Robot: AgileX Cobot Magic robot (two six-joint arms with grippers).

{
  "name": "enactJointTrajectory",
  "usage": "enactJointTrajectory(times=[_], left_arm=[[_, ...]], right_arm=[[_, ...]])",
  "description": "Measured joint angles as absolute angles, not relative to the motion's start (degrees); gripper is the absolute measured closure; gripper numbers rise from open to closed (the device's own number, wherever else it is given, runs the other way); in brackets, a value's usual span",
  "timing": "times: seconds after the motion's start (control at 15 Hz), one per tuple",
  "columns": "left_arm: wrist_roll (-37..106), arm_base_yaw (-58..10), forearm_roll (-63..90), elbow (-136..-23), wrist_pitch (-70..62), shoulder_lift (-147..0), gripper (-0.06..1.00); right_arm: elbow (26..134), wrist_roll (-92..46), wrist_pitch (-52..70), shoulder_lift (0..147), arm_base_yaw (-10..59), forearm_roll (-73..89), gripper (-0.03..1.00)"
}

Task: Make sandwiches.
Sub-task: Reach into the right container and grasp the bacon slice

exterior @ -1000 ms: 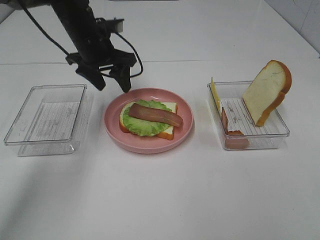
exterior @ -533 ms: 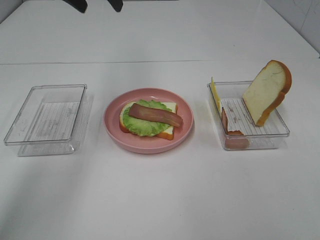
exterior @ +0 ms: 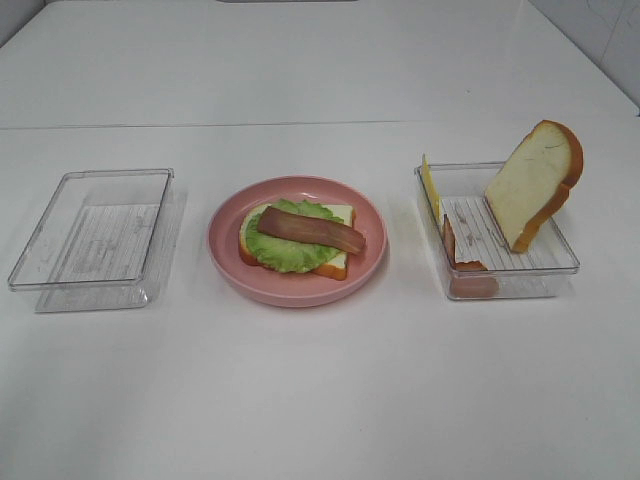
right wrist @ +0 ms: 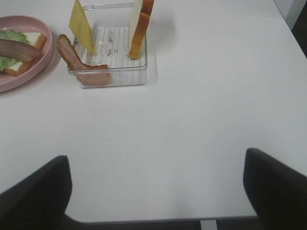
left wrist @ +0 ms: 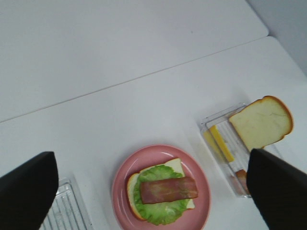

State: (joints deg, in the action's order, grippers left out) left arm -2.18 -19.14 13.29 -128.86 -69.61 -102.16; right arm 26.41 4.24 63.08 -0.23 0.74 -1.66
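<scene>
the left gripper (left wrist: 151, 160) and the right gripper (right wrist: 156, 155) are spread wide, holding nothing. a bread slice (exterior: 340, 262), lettuce (exterior: 285, 255) and a bacon strip (exterior: 310, 230) lie on the pink plate (exterior: 300, 292). the other bread (exterior: 530, 185), cheese (exterior: 430, 185) and other bacon (exterior: 472, 283) sit in a clear box (exterior: 525, 283).

- plate (exterior: 372, 262) mid surface (exterior: 320, 400), between two containers
- on plate: bottom bread slice (exterior: 340, 262), lettuce (exterior: 285, 255) over it, bacon strip (exterior: 310, 231) on top
- left container (exterior: 115, 172) left of plate
- right container (exterior: 530, 285) holds cheese slice (exterior: 430, 190), second bacon strip (exterior: 460, 262), and leaning bread slice (exterior: 530, 185) furthest right
</scene>
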Motion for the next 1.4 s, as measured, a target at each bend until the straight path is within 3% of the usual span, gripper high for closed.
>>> enactJointTrajectory(times=[0.2, 0.33, 0.87, 1.13, 1.4], left_arm=[[-0.6, -19.1, 14.2, -121.2, -69.6, -92.0, -0.04], [3.1, -19.1, 13.6, -102.7, -69.6, -75.2, -0.04], [3.9, -19.1, 6.8, -59.4, -69.8, -29.9, -0.04], [3.9, -19.1, 6.9, -44.6, -70.0, -12.5, -0.04], [8.0, -19.1, 8.8, -34.1, -70.0, -0.5, -0.04]], right_arm=[[26.4, 4.2, 63.1, -0.2, 0.7, -1.7, 0.03], [26.4, 4.2, 63.1, -0.2, 0.7, -1.8, 0.03], [27.9, 4.0, 61.2, -0.2, 0.7, -0.6, 0.03], [34.8, 0.0, 59.6, 8.3, 0.7, 3.5, 0.03], [50.1, -7.8, 60.1, 26.8, 0.7, 5.2, 0.03]])
